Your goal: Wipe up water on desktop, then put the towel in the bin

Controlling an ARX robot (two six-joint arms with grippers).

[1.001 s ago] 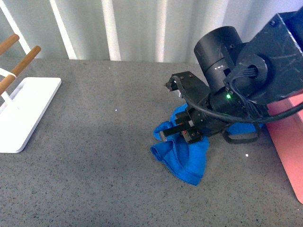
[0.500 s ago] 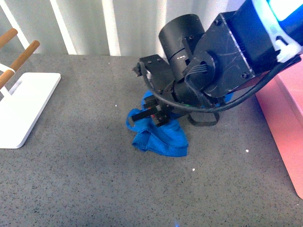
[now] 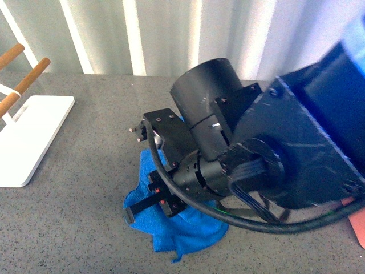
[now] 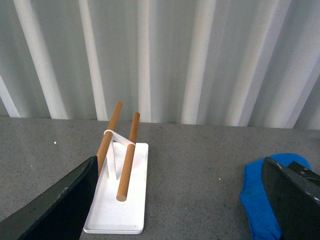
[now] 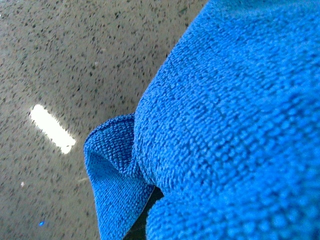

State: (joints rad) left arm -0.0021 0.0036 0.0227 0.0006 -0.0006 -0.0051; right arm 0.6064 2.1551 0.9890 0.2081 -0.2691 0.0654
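Observation:
The blue towel [image 3: 185,231] lies bunched on the speckled grey desktop [image 3: 85,217] in the front view, pressed down under my right gripper [image 3: 157,205], which is shut on it. The towel fills the right wrist view [image 5: 225,125], with desktop [image 5: 65,65] beside it. My left gripper [image 4: 185,210] is open and empty above the desktop [image 4: 195,170]; its dark fingers [image 4: 55,205] frame the view, and the towel's edge [image 4: 257,200] shows by one finger. Only a pink corner of the bin [image 3: 358,222] shows at the right edge of the front view.
A white rack base [image 3: 28,134] with wooden bars [image 3: 25,83] stands at the desktop's far left; it also shows in the left wrist view [image 4: 120,200]. A ribbed white wall [image 3: 142,34] runs behind the desktop. My right arm's large black body [image 3: 274,148] hides the right half.
My right gripper has dragged the towel across the desktop to the left and towards the front edge. The arm now fills more of the front view and hides most of the bin.

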